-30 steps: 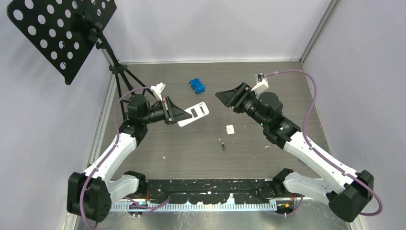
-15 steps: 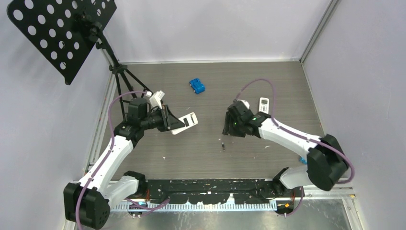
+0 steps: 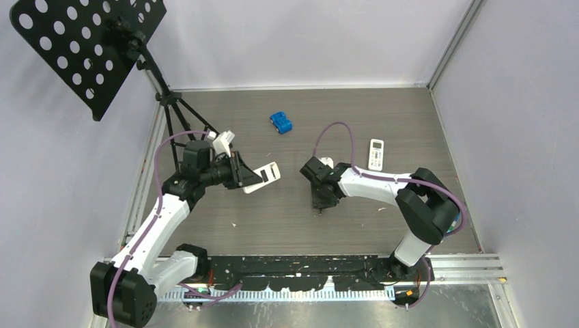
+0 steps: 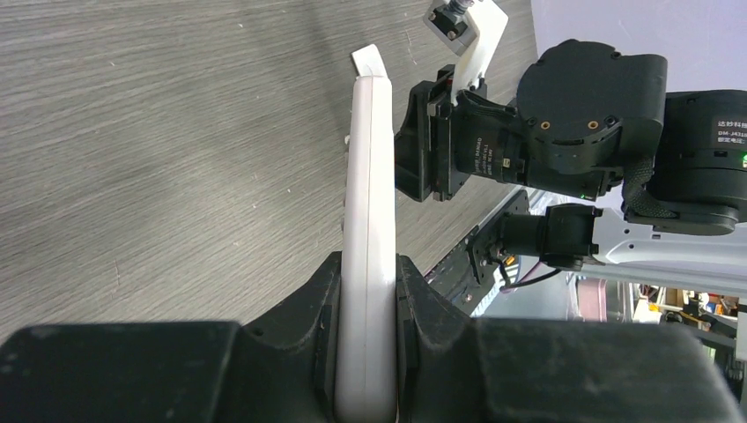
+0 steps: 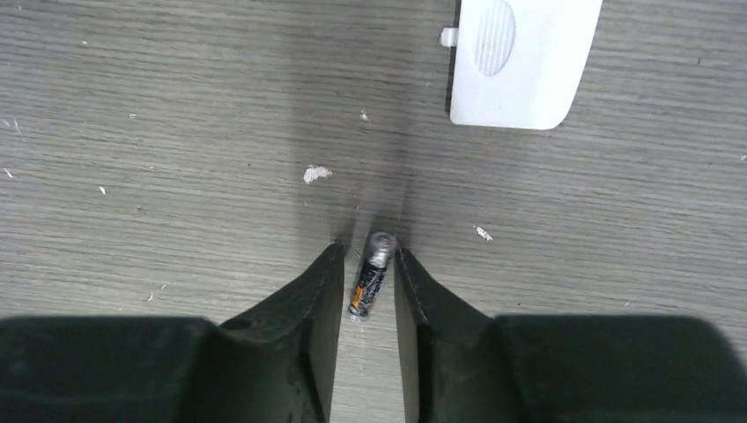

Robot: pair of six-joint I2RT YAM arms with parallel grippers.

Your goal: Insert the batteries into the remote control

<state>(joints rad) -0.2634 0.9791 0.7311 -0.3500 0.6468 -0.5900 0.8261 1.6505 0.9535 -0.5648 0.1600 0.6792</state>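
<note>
One battery (image 5: 368,282): pickup step, right of your remote (image 4: 370,159).
Left claw (image 4: 367,269): clenched on remote.
Right claw (image 5: 367,256): straddles battery, grip unclear; pinch, lift.

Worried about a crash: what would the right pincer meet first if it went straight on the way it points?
Likely the table, since the right pincer points down at it with the battery between its fingers; depth is unclear.
</note>
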